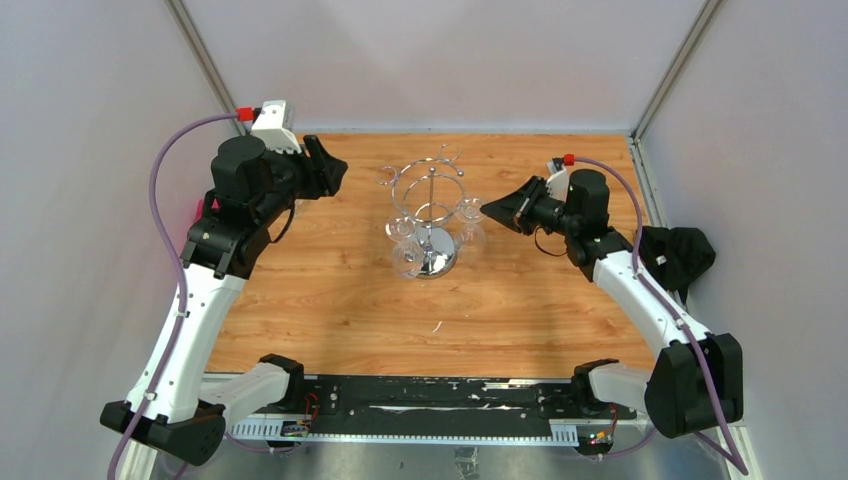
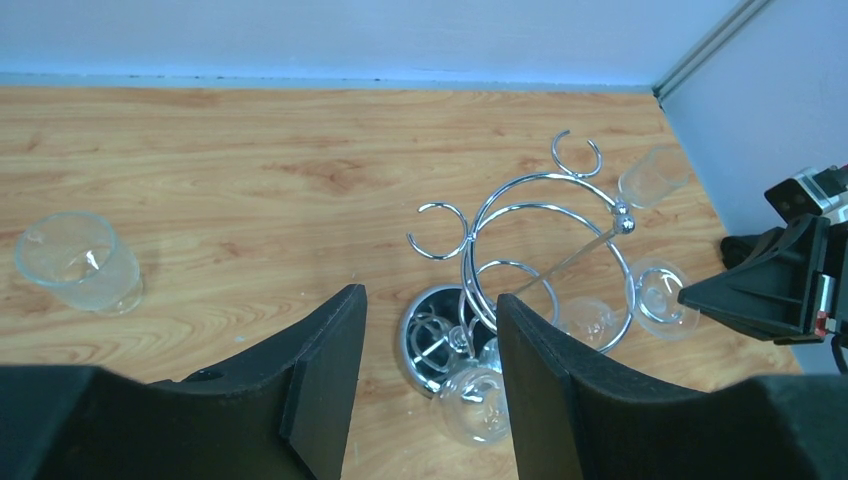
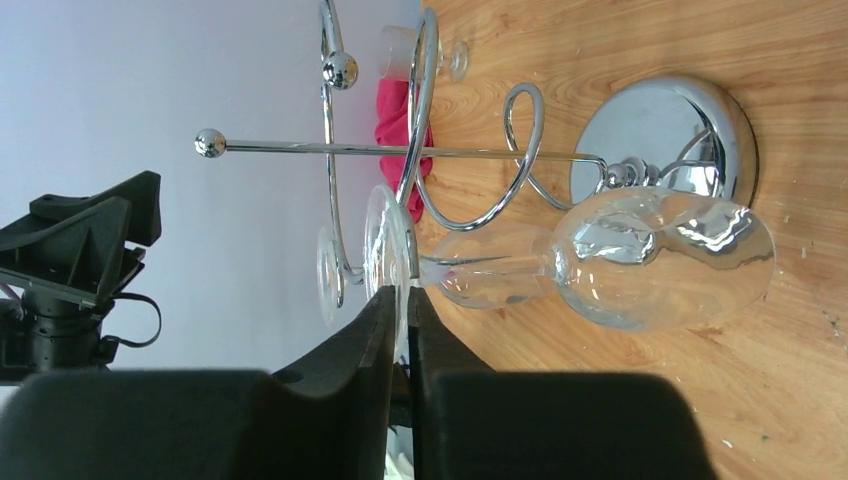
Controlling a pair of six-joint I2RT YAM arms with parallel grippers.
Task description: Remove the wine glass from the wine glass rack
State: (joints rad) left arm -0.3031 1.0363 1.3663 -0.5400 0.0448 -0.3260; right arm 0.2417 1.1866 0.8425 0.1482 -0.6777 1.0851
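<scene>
The chrome wine glass rack (image 1: 430, 190) stands mid-table on its round mirrored base (image 3: 660, 130). Two clear glasses hang upside down from its loops. My right gripper (image 3: 400, 300) is shut on the rim of the foot (image 3: 385, 240) of the nearer wine glass (image 3: 660, 260), whose stem still sits in a wire loop. In the top view that gripper (image 1: 490, 212) is at the rack's right side, by the same wine glass (image 1: 470, 228). My left gripper (image 1: 335, 168) hovers open to the rack's upper left, holding nothing. In its own view the rack (image 2: 545, 200) lies beyond the open left gripper (image 2: 428, 300).
A short clear stemmed glass stands on the wood at the left. A second glass (image 2: 655, 175) is by the right wall. A black cloth (image 1: 680, 255) lies at the table's right edge and something pink (image 1: 200, 212) at the left edge.
</scene>
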